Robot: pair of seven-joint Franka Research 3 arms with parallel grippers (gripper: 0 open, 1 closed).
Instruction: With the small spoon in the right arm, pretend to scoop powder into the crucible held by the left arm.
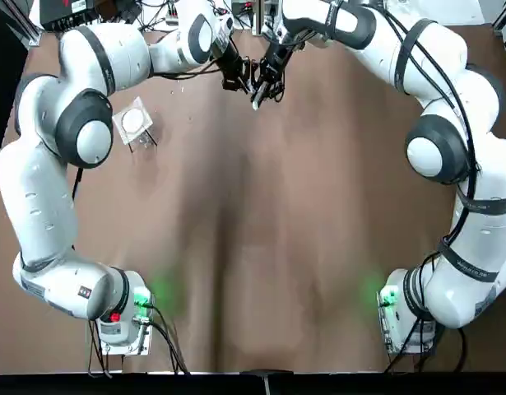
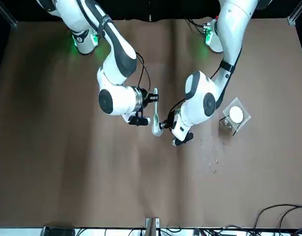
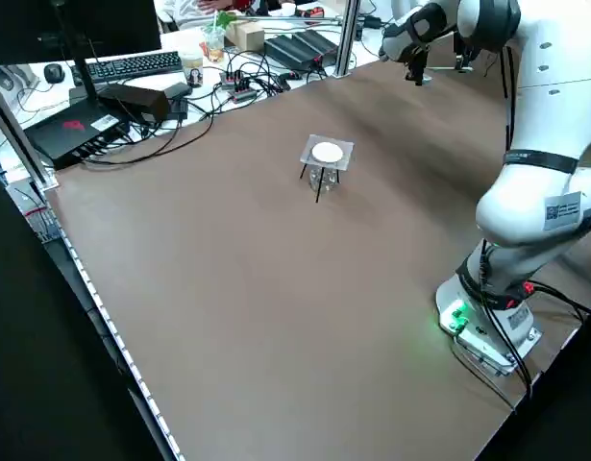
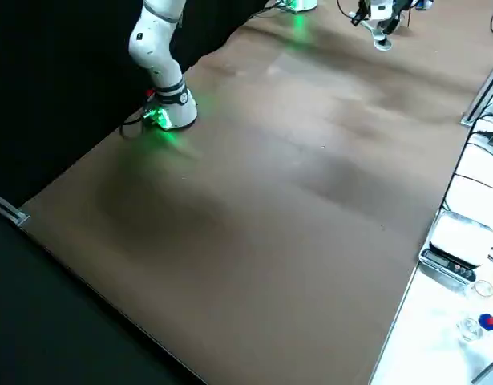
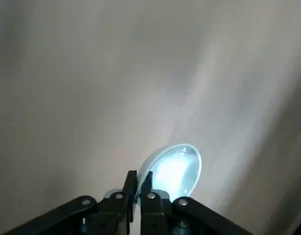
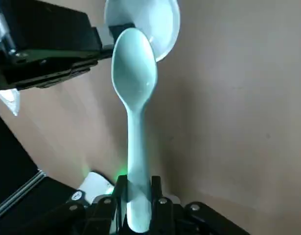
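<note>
My left gripper [image 5: 139,183] is shut on the rim of a small white crucible [image 5: 173,169], held above the far middle of the table. My right gripper [image 6: 138,188] is shut on the handle of a pale small spoon [image 6: 134,98]. The spoon's bowl overlaps the crucible [image 6: 162,24] rim in the right wrist view. From the front, the spoon [image 2: 155,118] hangs between the right gripper [image 2: 142,105] and the left gripper [image 2: 171,127]. From above, the two grippers meet at the spoon [image 1: 257,99]; the crucible is hidden there.
A clear square stand with a white disc [image 1: 135,123] sits on the brown table [image 1: 261,247] on the left arm's side, also seen as the stand [image 2: 235,115]. Small specks [image 2: 212,157] lie near it. A desk with cables and a keyboard [image 3: 132,65] borders the far edge.
</note>
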